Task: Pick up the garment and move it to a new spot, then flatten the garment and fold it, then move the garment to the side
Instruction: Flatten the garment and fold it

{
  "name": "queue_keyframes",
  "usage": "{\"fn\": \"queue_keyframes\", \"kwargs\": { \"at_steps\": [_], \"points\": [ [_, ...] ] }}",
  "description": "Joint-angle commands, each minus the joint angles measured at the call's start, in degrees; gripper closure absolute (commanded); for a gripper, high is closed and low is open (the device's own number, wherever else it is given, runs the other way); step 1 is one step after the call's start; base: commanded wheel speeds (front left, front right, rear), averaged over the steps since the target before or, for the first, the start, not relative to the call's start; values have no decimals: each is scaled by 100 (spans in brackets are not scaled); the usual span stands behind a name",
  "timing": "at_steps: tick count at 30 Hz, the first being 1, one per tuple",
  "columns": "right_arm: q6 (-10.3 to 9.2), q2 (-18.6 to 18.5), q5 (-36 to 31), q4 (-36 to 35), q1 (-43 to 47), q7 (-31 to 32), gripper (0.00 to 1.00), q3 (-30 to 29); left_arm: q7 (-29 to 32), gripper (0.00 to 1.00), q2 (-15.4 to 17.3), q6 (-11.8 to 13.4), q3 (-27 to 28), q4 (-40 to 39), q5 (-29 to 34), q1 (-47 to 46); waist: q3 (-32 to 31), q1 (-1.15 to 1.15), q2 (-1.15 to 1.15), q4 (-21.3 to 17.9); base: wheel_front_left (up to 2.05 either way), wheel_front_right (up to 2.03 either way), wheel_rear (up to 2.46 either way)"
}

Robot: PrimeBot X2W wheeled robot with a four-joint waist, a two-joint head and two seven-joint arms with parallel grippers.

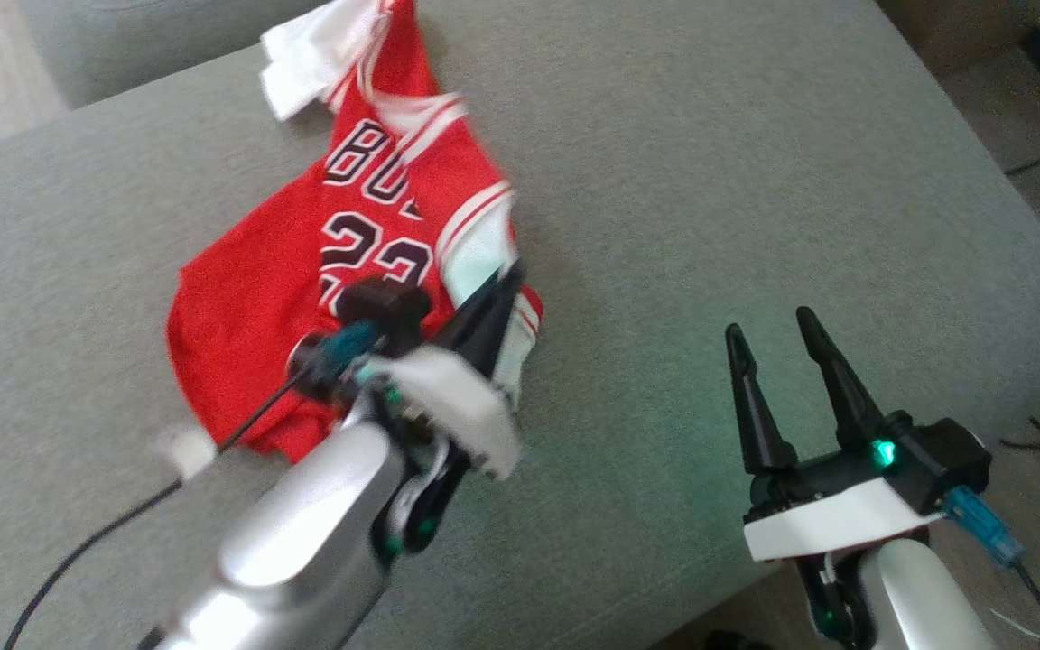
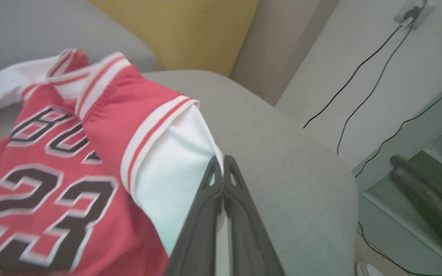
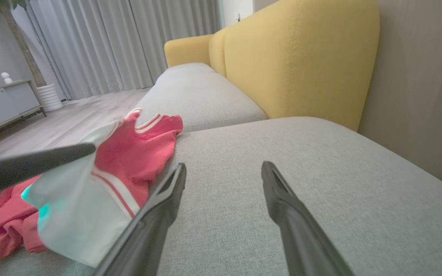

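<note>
1. Left hand point(image 1: 509, 275), centre of frame: fingers pressed together, pinching the white sleeve point(image 1: 475, 257) of the jersey point(image 1: 249, 316).
2. Right hand point(image 1: 769, 321), lower right: fingers spread, holding nothing, above the sofa cushion point(image 1: 710, 162).
3. Jersey: crumpled, lying from centre to upper left of the cushion.
4. Risk: the pinch sits at the sleeve's very edge. A quick lift could pull the thin cloth free, or drag the bunched body into fresh creases.

We count one jersey point(image 1: 258, 307); two grippers, the left gripper point(image 1: 515, 270) and the right gripper point(image 1: 770, 323); two grey cushions, near cushion point(image 3: 282, 145) and far cushion point(image 3: 198, 96); one yellow backrest point(image 3: 301, 57).
</note>
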Motion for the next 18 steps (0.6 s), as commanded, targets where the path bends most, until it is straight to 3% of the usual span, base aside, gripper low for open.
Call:
{"fn": "queue_keyframes", "kwargs": {
  "at_steps": [1,9,14,18],
  "points": [
    [44,-28,75,-170,-161,-63,0,165,63,100,-103,-38,95,-261,61,-467,36,0,0,-161,0,0,0],
    [44,-28,384,-221,-237,-63,0,395,451,100,-668,-259,-141,74,7,-1363,196,0,0,-727,0,0,0],
    [44,-28,454,-222,-226,-63,0,375,609,100,-868,-275,-6,113,-636,-1737,224,0,0,-898,0,0,0],
    [44,-28,450,-204,-195,-63,0,368,354,100,-895,-216,-214,-7,-1187,-1868,210,0,0,-911,0,0,0]
  ]
}}
